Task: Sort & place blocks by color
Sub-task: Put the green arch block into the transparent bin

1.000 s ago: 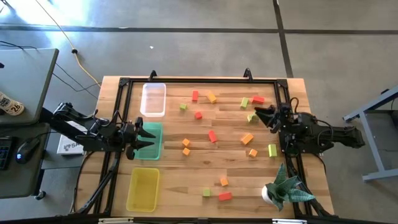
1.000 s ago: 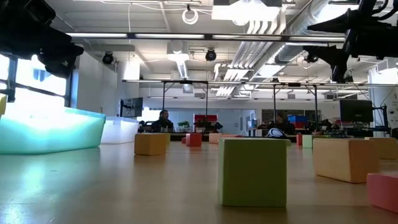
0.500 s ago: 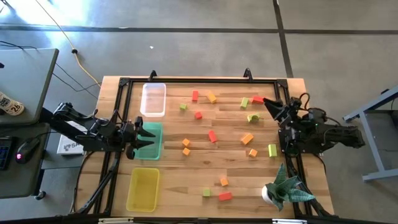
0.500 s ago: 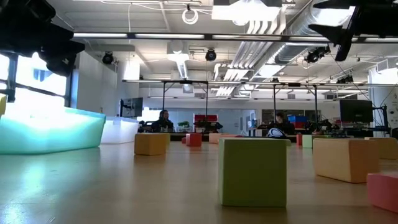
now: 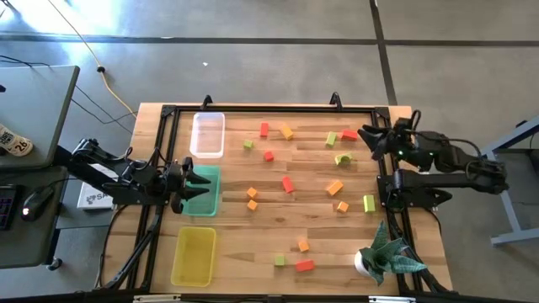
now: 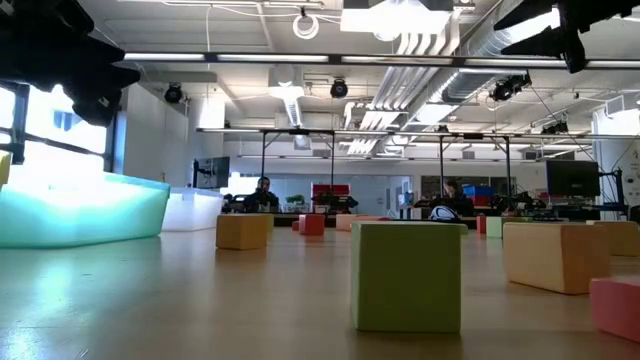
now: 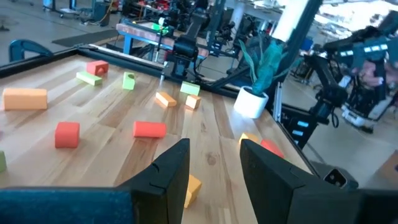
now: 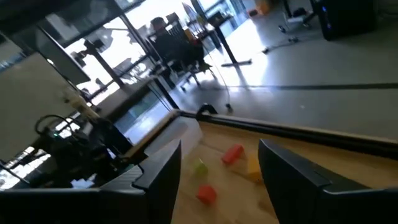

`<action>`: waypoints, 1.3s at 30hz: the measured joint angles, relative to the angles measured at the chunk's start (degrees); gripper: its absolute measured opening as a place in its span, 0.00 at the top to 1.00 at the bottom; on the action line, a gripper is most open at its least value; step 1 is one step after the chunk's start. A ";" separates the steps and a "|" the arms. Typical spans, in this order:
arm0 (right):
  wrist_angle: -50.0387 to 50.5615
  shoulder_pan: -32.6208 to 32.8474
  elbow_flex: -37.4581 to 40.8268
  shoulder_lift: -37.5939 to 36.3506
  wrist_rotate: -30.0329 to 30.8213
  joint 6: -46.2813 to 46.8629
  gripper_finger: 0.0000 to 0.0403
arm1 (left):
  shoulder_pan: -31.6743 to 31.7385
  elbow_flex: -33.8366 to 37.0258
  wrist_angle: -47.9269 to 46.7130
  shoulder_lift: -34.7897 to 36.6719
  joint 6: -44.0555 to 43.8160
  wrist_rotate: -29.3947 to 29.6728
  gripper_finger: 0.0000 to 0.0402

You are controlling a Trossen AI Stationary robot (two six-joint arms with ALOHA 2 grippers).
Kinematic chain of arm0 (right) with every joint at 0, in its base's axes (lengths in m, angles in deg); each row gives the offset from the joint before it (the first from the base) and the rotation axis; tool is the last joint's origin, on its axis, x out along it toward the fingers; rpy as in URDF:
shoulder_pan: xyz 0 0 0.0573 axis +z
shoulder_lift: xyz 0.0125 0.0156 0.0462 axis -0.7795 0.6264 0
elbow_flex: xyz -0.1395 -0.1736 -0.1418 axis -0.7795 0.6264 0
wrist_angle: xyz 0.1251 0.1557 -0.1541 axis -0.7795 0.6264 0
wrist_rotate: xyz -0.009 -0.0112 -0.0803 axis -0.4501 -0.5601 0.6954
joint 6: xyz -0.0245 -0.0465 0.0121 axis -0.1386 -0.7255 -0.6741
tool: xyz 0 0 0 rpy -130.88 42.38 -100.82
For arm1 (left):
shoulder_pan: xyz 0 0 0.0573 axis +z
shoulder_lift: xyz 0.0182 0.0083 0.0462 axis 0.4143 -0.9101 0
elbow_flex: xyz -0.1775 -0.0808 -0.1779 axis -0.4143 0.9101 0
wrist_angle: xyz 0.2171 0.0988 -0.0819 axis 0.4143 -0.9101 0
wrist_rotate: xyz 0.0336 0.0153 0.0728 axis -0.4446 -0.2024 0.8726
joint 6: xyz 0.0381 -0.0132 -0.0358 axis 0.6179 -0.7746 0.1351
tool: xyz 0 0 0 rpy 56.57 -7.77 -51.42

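While the left gripper (image 5: 195, 183) waits spread over the green tray (image 5: 205, 202), the right gripper (image 5: 368, 137), apart and empty, has lifted back; blocks (image 5: 288, 184) remain scattered on the table (image 5: 253, 244), unsorted.

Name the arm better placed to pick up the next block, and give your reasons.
Right. The right gripper hovers open beside the red block and green block, while the left gripper sits over the green tray, away from the blocks.

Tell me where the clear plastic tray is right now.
In the high view, the clear plastic tray sits at the table's far left, just beyond the green plastic tray, with a small yellow-green block nearest on its right.
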 joint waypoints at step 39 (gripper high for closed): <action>36.67 -22.28 -28.28 42.12 -19.35 -2.19 0.50 | -0.02 0.01 0.45 0.02 -3.18 1.15 0.67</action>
